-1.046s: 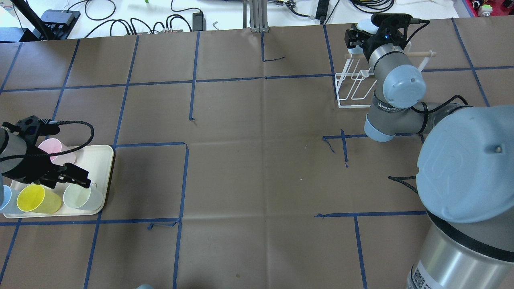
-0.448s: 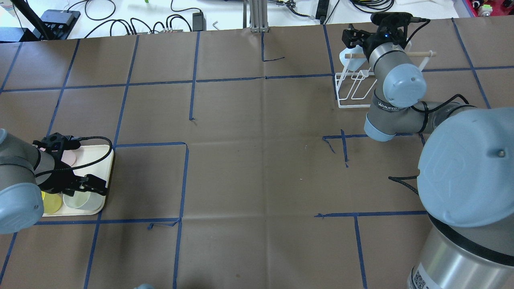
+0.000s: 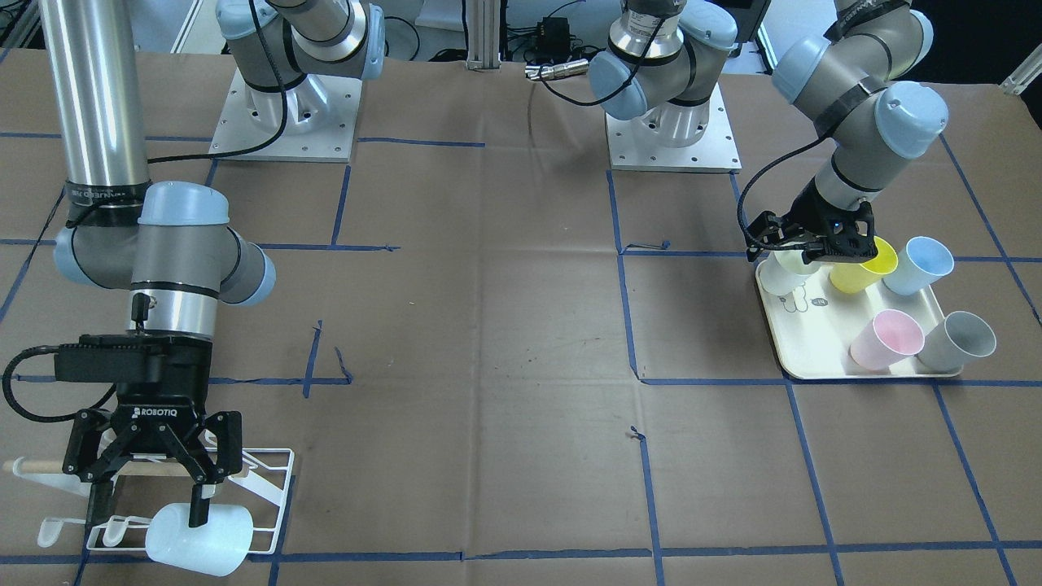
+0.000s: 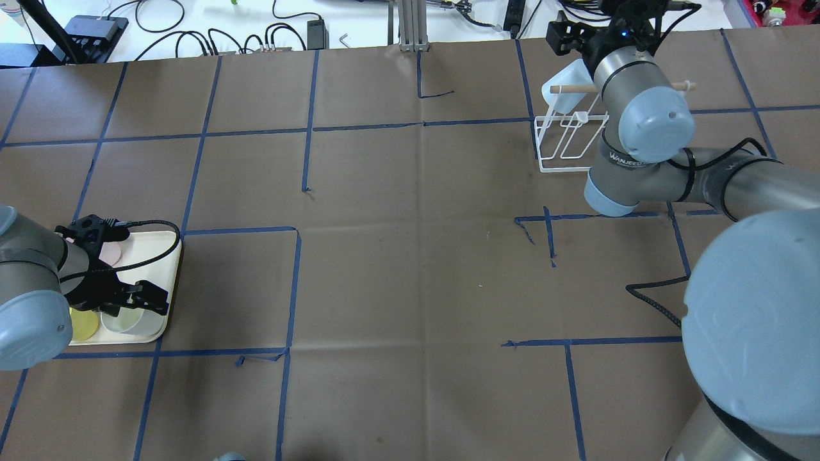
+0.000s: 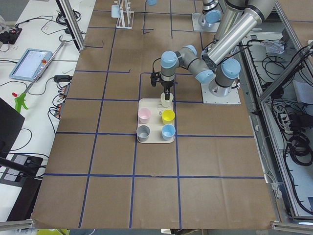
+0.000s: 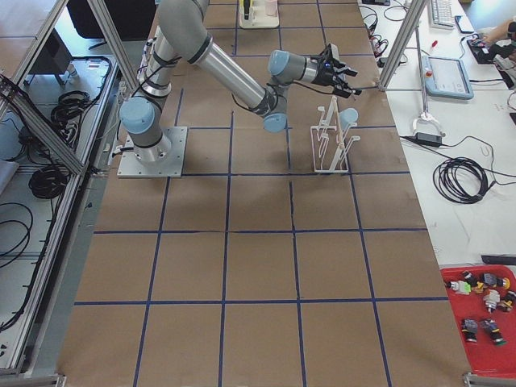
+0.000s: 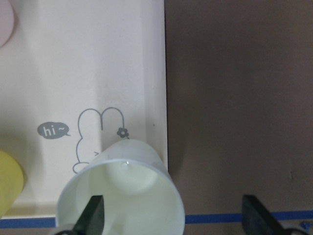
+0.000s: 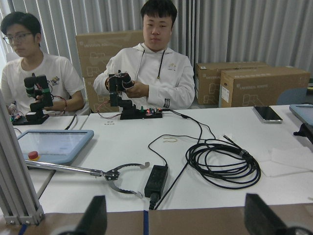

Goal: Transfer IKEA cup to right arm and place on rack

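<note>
One IKEA cup [image 3: 199, 537], pale blue, lying on rack [image 3: 273, 488], lower left of front view. Right gripper [image 3: 145, 518] over it, jaws spread, empty. Tray [image 3: 822, 358], right side, holds five cups [image 3: 886, 338]. Left gripper [image 3: 814, 256] spread wide, straddling pale cup [image 3: 783, 275] rim.

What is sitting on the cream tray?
A white cup, yellow cup, blue cup, pink cup and grey cup, plus a printed rabbit. The left gripper hides part of the white cup's rim.
</note>
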You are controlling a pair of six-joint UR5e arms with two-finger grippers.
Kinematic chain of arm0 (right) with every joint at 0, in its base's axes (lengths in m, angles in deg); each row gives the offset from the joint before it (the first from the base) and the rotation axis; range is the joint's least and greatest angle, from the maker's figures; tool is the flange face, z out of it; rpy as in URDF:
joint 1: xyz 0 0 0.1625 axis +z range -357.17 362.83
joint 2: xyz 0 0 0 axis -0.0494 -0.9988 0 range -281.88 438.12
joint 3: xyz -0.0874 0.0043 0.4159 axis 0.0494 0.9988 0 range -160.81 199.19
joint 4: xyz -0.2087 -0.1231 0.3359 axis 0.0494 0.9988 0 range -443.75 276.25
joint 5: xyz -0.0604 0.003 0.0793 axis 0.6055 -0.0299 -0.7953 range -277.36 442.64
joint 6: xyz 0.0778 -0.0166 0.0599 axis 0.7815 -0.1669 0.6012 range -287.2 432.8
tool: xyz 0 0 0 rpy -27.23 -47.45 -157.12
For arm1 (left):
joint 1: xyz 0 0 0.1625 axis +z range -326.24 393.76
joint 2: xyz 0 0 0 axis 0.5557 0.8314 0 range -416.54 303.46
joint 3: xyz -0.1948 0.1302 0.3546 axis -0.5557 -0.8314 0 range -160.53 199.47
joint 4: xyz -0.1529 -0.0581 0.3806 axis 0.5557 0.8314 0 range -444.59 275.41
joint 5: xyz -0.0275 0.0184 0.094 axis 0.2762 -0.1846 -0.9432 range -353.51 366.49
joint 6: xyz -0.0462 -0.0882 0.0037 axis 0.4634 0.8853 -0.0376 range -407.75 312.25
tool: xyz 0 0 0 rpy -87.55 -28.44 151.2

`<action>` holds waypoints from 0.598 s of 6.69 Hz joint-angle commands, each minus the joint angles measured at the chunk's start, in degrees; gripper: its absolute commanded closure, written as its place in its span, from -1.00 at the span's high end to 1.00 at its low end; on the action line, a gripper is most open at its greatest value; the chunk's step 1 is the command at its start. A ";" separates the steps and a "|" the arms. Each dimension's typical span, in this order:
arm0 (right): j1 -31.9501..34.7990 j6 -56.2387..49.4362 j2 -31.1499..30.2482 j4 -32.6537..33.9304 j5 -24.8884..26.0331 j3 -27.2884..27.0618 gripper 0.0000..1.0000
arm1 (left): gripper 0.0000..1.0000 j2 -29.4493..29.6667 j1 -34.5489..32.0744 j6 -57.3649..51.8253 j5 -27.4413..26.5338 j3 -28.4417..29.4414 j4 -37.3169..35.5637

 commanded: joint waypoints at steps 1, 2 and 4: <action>1.30 0.03 -8.96 -9.19 -0.08 -2.54 1.00 | -0.56 0.26 0.04 0.30 -1.82 0.01 0.52; 1.47 0.11 -13.52 -9.06 -0.35 -6.12 1.00 | -0.85 -0.09 0.04 0.31 -1.47 0.01 0.61; 4.36 14.76 -21.19 -9.05 -0.61 -13.25 1.00 | -0.94 -1.14 -0.04 -0.13 -1.38 1.50 0.52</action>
